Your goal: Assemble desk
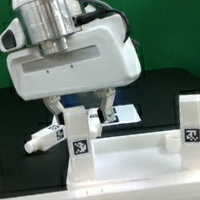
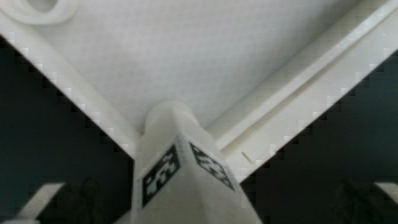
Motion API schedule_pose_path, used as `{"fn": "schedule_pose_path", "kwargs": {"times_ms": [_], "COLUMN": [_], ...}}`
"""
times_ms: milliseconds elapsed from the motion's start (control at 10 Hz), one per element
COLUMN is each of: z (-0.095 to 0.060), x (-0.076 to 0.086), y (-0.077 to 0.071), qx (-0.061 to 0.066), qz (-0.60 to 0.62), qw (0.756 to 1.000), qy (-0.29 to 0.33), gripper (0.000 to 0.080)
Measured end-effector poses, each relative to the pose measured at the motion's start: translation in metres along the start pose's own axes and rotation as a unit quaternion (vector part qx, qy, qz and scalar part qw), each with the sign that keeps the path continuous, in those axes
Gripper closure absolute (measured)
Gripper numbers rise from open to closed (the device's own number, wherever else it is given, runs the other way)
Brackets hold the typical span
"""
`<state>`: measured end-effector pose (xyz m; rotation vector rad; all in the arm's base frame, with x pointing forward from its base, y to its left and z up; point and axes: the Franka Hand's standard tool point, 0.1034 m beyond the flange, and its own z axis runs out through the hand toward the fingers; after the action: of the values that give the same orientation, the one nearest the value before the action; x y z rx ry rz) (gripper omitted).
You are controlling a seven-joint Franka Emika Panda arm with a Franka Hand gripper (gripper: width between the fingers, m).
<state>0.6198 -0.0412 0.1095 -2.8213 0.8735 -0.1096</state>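
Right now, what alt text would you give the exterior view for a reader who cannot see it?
The robot's open pincer hangs over a blocky white plastic leg standing upright at one corner of the white rimmed plastic tabletop panel. A second tagged leg stands at the corner toward the exterior view's right; a third leg lies loose on the black table.

One upright leg (image 1: 79,139) fills the gap of my spread pincer (image 1: 81,110). A lying leg (image 1: 47,137) blocks the exterior view's left. Over the tabletop (image 1: 135,156), until the far upright leg (image 1: 193,126), I have free room.
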Motion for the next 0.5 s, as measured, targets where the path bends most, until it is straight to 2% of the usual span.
{"fn": "schedule_pose_path", "kwargs": {"times_ms": [100, 300, 400, 500], "z": [-0.0004, -0.0008, 0.0009, 0.0008], "x": [0.0007, 0.0012, 0.0004, 0.0009], "y": [0.0001, -0.0023, -0.0019, -0.0009], "qx": [-0.005, -0.036, -0.039, -0.039], "qz": [-0.055, -0.221, -0.247, -0.245], "qw": [0.998, 0.975, 0.968, 0.969], "qy": [0.002, 0.005, 0.002, 0.003], "gripper": [0.0151, 0.0151, 0.0151, 0.0264]}}
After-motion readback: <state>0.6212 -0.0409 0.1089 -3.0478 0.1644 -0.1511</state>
